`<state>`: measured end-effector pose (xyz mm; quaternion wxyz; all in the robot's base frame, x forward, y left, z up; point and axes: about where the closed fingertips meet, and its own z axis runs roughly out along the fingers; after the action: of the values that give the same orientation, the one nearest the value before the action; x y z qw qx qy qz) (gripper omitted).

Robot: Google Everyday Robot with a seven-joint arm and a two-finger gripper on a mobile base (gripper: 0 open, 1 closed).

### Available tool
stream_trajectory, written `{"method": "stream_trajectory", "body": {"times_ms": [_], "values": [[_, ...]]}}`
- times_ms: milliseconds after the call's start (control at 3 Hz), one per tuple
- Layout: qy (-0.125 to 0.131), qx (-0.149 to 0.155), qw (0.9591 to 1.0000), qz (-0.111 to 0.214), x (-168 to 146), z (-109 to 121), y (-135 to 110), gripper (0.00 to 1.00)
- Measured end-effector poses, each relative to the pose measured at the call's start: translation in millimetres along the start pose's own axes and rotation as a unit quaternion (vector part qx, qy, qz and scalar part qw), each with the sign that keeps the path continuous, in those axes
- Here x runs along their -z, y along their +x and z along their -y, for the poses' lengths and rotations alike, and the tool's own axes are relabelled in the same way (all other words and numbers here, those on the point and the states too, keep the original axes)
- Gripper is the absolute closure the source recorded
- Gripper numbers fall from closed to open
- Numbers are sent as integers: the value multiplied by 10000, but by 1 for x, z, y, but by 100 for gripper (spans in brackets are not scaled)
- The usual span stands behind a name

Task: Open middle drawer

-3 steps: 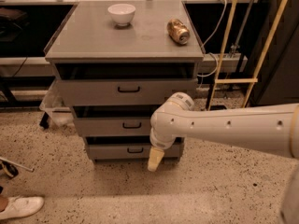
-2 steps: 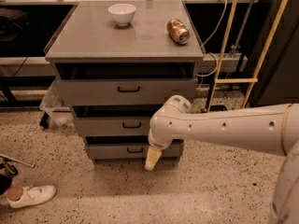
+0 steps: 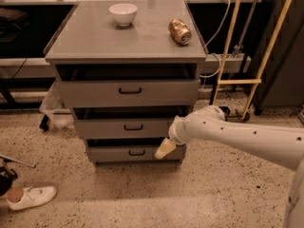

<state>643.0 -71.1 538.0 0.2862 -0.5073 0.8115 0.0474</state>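
Note:
The grey cabinet point(image 3: 126, 56) has three stacked drawers. The middle drawer point(image 3: 109, 128) has a low grey front with a small black bracket handle point(image 3: 133, 127) at its centre, and a dark gap shows above the front. My gripper point(image 3: 165, 148) is cream-tipped on a white arm point(image 3: 237, 134) that comes in from the right. It hangs in front of the cabinet's lower right, just below the middle drawer's front and to the right of its handle. It holds nothing that I can see.
The top drawer point(image 3: 95, 93) and bottom drawer point(image 3: 114, 153) have the same black handles. A white bowl point(image 3: 123, 13) and a tipped can point(image 3: 179, 31) lie on the cabinet top. A white shoe point(image 3: 31, 197) is on the floor at left. A yellow frame point(image 3: 237, 81) stands at right.
My gripper has come down and moved a little to the right, towards the middle drawer's lower edge. The shoe at left has shifted slightly. The drawers have not moved.

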Motion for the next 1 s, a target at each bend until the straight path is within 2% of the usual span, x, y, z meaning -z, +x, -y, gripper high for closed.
{"method": "stream_trajectory", "body": {"times_ms": [333,667,1000], "values": [[4,-167,9968,781,-78,50,6,0],[17,-146,9967,799,-82,53,-1,0],[184,-22,9965,820,-108,54,-12,0]]}}
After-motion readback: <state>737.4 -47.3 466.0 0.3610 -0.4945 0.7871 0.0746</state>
